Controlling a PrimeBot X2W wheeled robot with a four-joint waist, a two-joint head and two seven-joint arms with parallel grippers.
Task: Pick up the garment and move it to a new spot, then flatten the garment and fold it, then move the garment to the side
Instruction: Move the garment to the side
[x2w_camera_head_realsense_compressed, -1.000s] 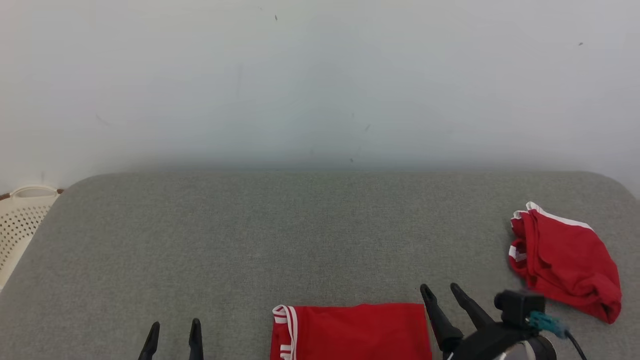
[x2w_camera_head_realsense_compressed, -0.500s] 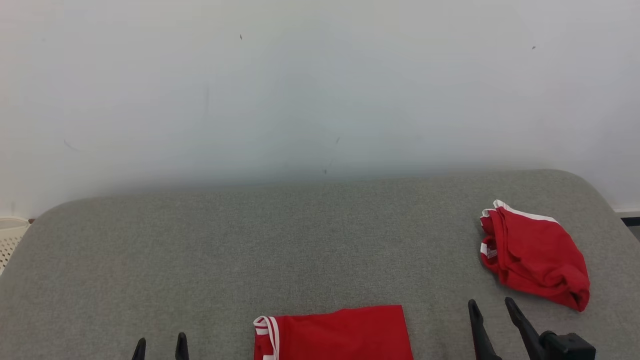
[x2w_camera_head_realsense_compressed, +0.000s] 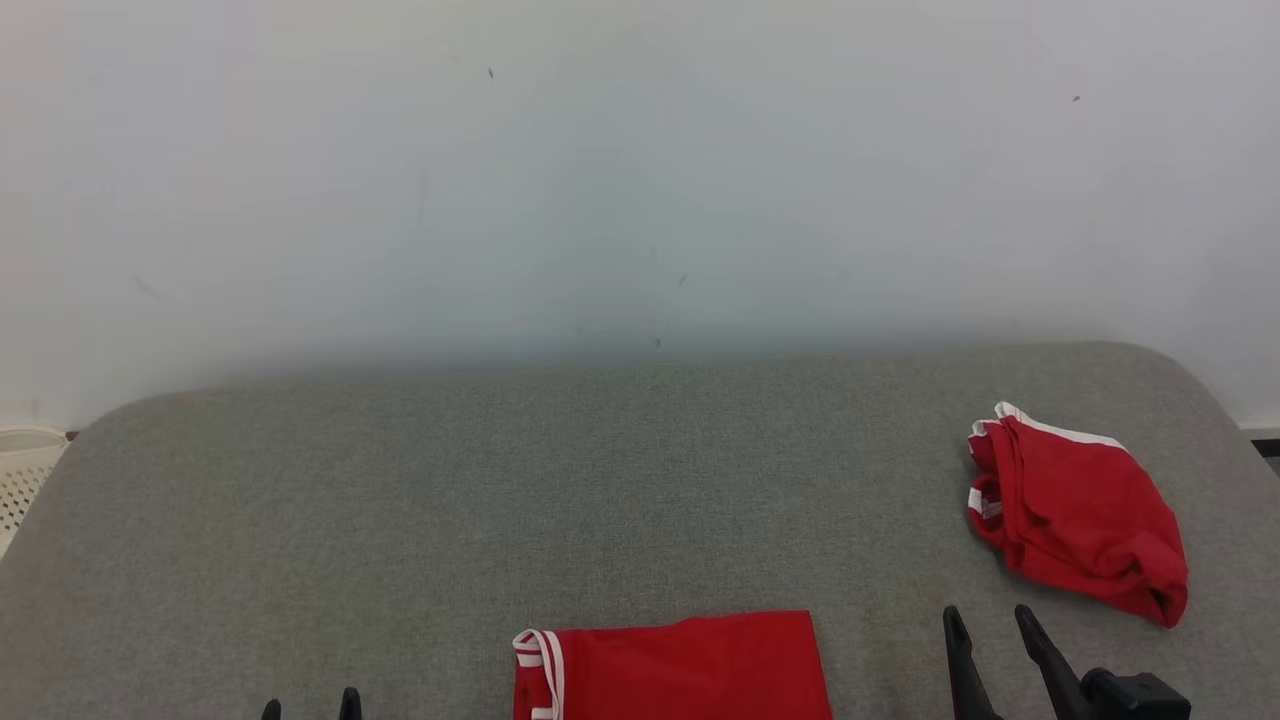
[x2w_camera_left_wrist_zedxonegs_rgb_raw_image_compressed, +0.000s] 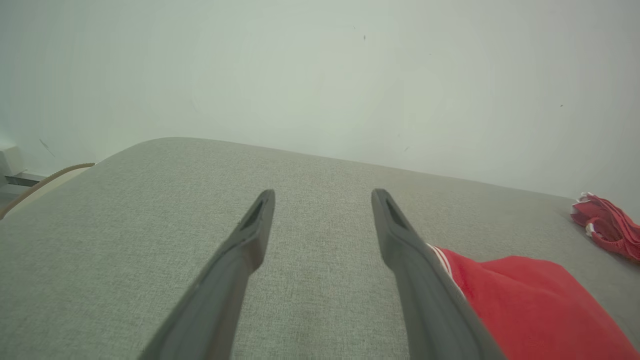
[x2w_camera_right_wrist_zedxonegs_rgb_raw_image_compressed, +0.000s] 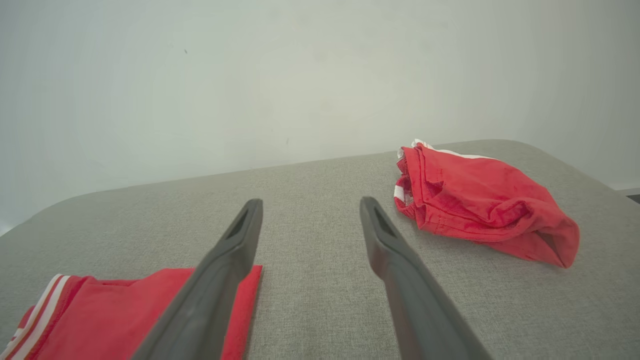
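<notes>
Lying between the wide-spread, empty left claw (x2w_camera_head_realsense_compressed: 310, 706) and right claw (x2w_camera_head_realsense_compressed: 988, 620), the folded garment (x2w_camera_head_realsense_compressed: 670, 668) is seen, seemingly untouched.

Grey bed (x2w_camera_head_realsense_compressed: 400, 520), perhaps: folded garment (x2w_camera_head_realsense_compressed: 680, 670), crumpled garment (x2w_camera_head_realsense_compressed: 1080, 520).

Matt red cloth garment (x2w_camera_head_realsense_compressed: 670, 665), white-trimmed, on rough grey woven upholstery (x2w_camera_head_realsense_compressed: 500, 500); smooth matt wall (x2w_camera_head_realsense_compressed: 640, 180) behind.

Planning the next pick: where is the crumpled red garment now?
In the head view the crumpled red garment lies at the right of the grey surface, just beyond the right gripper, apart from the folded garment.
</notes>
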